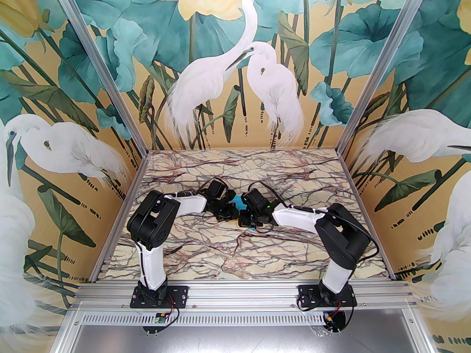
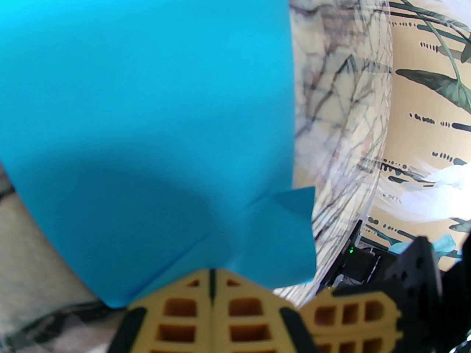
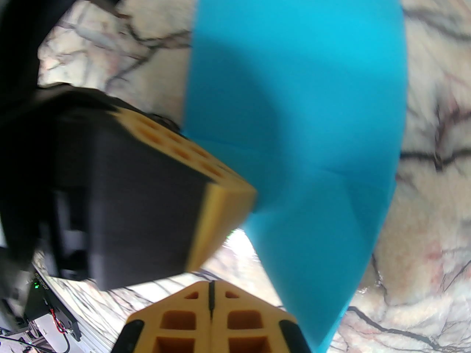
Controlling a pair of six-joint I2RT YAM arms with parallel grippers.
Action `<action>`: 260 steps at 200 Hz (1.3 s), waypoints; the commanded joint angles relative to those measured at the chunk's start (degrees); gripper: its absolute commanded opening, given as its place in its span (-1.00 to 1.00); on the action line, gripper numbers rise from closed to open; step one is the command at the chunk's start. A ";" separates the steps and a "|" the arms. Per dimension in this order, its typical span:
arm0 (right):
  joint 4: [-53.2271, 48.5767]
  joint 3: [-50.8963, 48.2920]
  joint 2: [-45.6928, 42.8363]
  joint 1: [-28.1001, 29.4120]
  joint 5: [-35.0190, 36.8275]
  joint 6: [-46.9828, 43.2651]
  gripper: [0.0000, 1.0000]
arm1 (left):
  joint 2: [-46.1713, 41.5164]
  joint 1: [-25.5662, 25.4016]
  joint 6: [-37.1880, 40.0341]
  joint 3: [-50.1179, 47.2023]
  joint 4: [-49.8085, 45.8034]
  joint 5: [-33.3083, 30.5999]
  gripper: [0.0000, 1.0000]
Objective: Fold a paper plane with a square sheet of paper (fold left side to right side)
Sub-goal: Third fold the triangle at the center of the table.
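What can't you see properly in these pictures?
Top view: thin turquoise-blue paper sheet, mostly covered by the black robot wrists.
Left wrist view: sheet cut off by top and left edges; unclear whether the shut yellow-fingered left gripper pinches it.
Right wrist view: sheet's creases blurred, top cut off.

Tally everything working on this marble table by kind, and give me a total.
Turquoise paper sheet: 1
Robot arms: 2, left arm and right arm
Pincers: 2, left pincer and right pincer
Total: 5
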 commanded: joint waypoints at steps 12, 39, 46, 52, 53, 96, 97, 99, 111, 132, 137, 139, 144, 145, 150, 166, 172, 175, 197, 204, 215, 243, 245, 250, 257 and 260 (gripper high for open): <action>0.02 -1.66 0.52 0.11 1.97 1.65 -1.00 | 1.68 -0.14 1.51 -1.00 -4.56 -4.53 -1.00; 0.22 -1.45 1.09 -0.05 2.06 1.59 -1.00 | 1.51 -0.14 1.51 -0.93 -4.47 -4.54 -1.00; 0.43 -1.51 1.23 -0.07 2.19 1.60 -1.00 | 1.51 -0.14 1.46 -0.94 -4.57 -4.54 -1.00; 0.63 -1.59 1.35 -0.16 2.33 1.74 -1.00 | 1.51 -0.15 1.46 -0.92 -4.57 -4.64 -1.00; 0.69 -1.61 1.33 -0.16 2.31 1.78 -1.00 | 1.51 -0.15 1.42 -0.92 -4.53 -4.64 -1.00; 1.18 -1.36 2.49 -0.73 2.46 2.01 -1.00 | 1.51 -0.10 1.45 -1.12 -4.49 -4.82 -1.00; 1.18 -1.31 2.47 -0.75 2.50 2.01 -1.00 | 1.51 -0.12 1.46 -1.11 -4.48 -4.81 -1.00; 1.23 -1.39 2.48 -0.83 2.54 2.01 -1.00 | 1.51 -0.14 1.46 -1.14 -4.44 -4.87 -1.00; 1.42 -1.64 2.71 -1.10 2.53 2.16 -1.00 | 1.51 -0.14 1.40 -1.17 -4.56 -4.91 -1.00; 1.21 -1.90 2.90 -1.55 2.44 2.18 -1.00 | 1.53 -0.14 1.47 -1.16 -4.70 -5.00 -1.00; 1.03 -1.97 2.90 -1.64 2.44 2.18 -1.00 | 1.51 -0.14 1.58 -1.13 -4.72 -5.06 -1.00; 1.01 -1.97 2.86 -1.65 2.39 2.18 -1.00 | 1.51 -0.19 1.56 -1.14 -4.78 -5.09 -1.00; 0.92 -2.05 2.78 -1.74 2.29 2.18 -1.00 | 1.55 -0.15 1.60 -1.06 -4.86 -5.15 -1.00; 0.92 -2.01 2.79 -1.74 2.29 2.14 -1.00 | 1.57 -0.14 1.66 -1.08 -4.89 -5.15 -1.00; 0.81 -2.14 2.66 -1.74 2.29 2.13 -1.00 | 1.48 -0.14 1.65 -1.07 -4.98 -5.15 -1.00; 0.12 -2.46 2.47 -1.83 1.88 2.16 -1.00 | 1.47 -0.16 1.81 -0.96 -5.22 -5.46 -1.00; -0.36 -2.50 2.47 -1.91 1.61 2.18 -1.00 | 1.44 -0.14 1.81 -1.01 -5.26 -5.48 -1.00; -0.58 -2.52 2.41 -1.92 1.52 2.18 -1.00 | 1.47 -0.19 1.86 -0.94 -5.22 -5.55 -1.00; -2.16 -2.85 1.93 -1.92 0.82 1.71 -1.00 | 1.46 -0.14 1.83 -1.07 -5.25 -5.68 -1.00; -2.63 -2.84 1.74 -1.93 0.58 1.29 -1.00 | 1.42 -0.19 1.87 -1.11 -5.27 -5.68 -1.00; -3.16 -2.83 1.52 -1.94 0.00 0.87 -1.00 | 1.42 -0.14 1.83 -1.22 -5.14 -5.68 -1.00; -4.73 -3.02 0.92 -2.07 -0.28 0.84 -1.00 | 1.51 -0.15 1.96 -1.18 -5.21 -5.72 -1.00; -4.82 -3.07 0.91 -2.09 -0.31 0.92 -1.00 | 1.46 -0.15 1.96 -1.22 -5.19 -5.69 -1.00; -5.03 -3.13 0.81 -2.10 -0.18 1.16 -1.00 | 1.45 -0.14 1.90 -1.18 -5.25 -5.68 -1.00; -5.27 -3.37 0.66 -2.33 -0.26 1.40 -1.00 | 1.51 -0.14 1.91 -1.18 -5.27 -5.68 -1.00; -5.36 -3.42 0.69 -2.43 -0.28 1.51 -1.00 | 1.50 -0.14 1.93 -1.18 -5.25 -5.68 -1.00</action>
